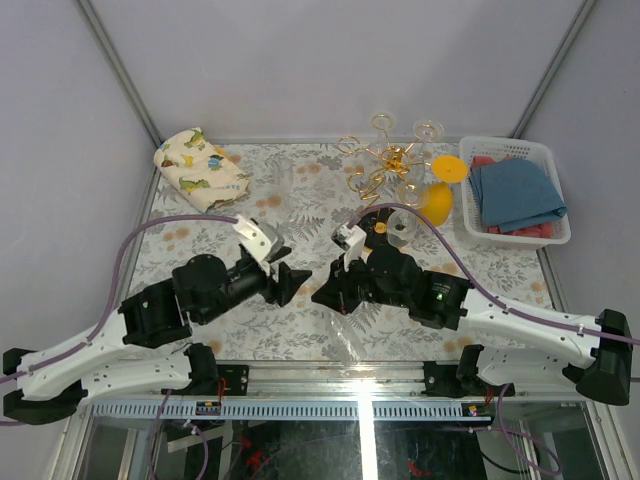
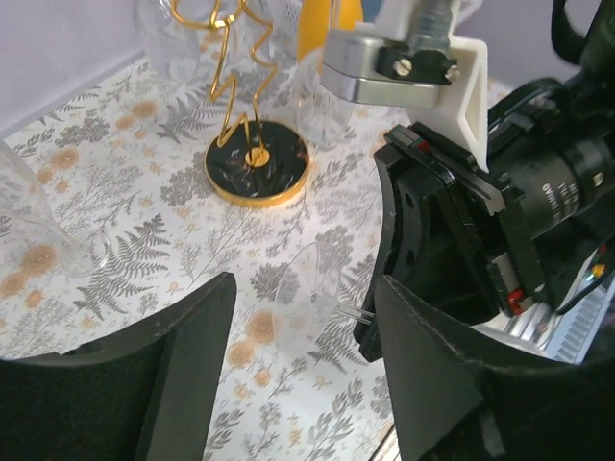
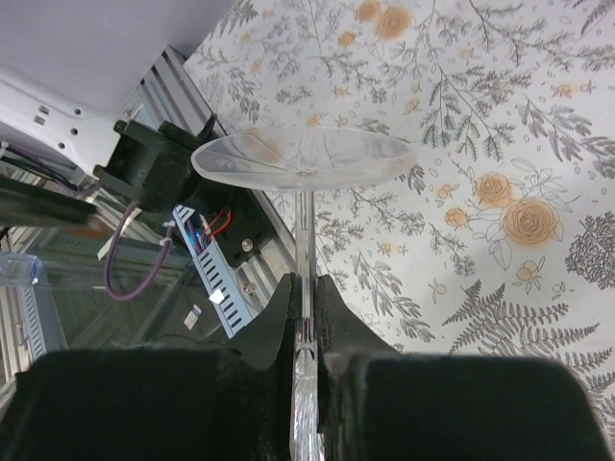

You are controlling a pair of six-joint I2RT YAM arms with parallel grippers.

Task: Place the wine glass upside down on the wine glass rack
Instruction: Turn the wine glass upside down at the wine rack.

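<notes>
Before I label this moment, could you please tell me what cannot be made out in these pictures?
Right wrist view: bowl of the clear wine glass, hidden behind the right gripper and the bottom edge.
Left wrist view: crown of the gold wire rack, cut off by the top edge.

Table (image 1: 300, 200): fern-and-rose print cover, metal rail along the near edge. Far-left corner: folded dinosaur-print cloth (image 1: 200, 168). Far-right corner: white slotted basket (image 1: 515, 238) holding blue and red cloths. Wine glass rack (image 1: 395, 157) stands centre-right on its round black gold-rimmed base, closer to the basket than to the cloth. Clear glass (image 2: 69, 252) stands foot down near that base. Orange glass (image 1: 440, 195) sits just beside the rack; can't tell if it rests on the table or hangs.
</notes>
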